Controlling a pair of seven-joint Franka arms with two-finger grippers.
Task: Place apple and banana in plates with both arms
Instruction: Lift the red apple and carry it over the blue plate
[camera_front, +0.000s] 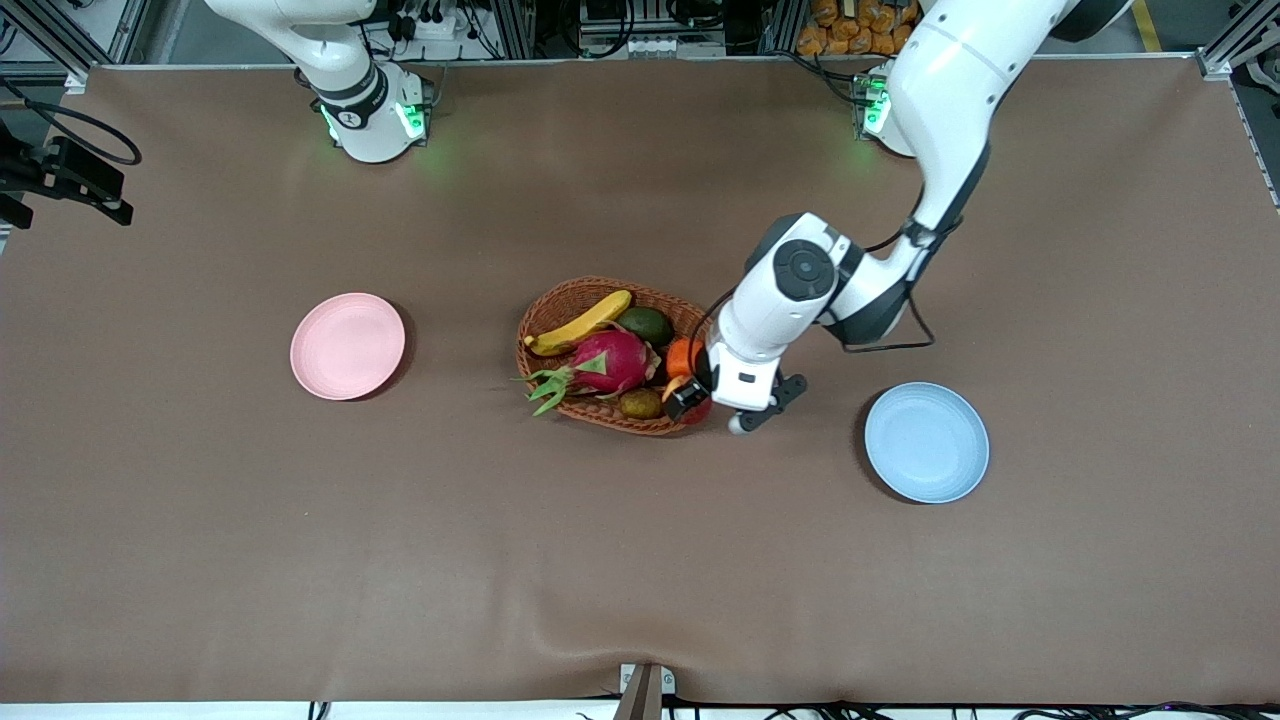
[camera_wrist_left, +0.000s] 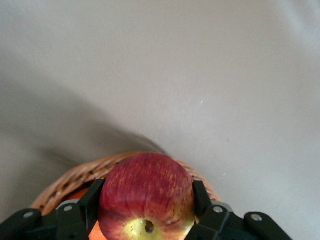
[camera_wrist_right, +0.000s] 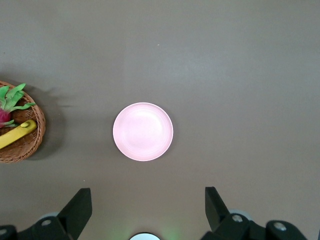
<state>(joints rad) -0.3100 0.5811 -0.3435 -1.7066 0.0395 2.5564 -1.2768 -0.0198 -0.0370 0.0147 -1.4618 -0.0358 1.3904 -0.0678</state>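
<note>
while clenched on the apple (camera_wrist_left: 146, 195) over the basket (camera_front: 560, 310), left tool (camera_wrist_left: 146, 207); right tool (camera_wrist_right: 145, 210) spread wide high above pink plate (camera_wrist_right: 143, 131)

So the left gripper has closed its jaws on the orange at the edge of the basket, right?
Not the orange: the left gripper has closed its jaws on the apple, at the edge of the basket. The left wrist view shows it.
</note>
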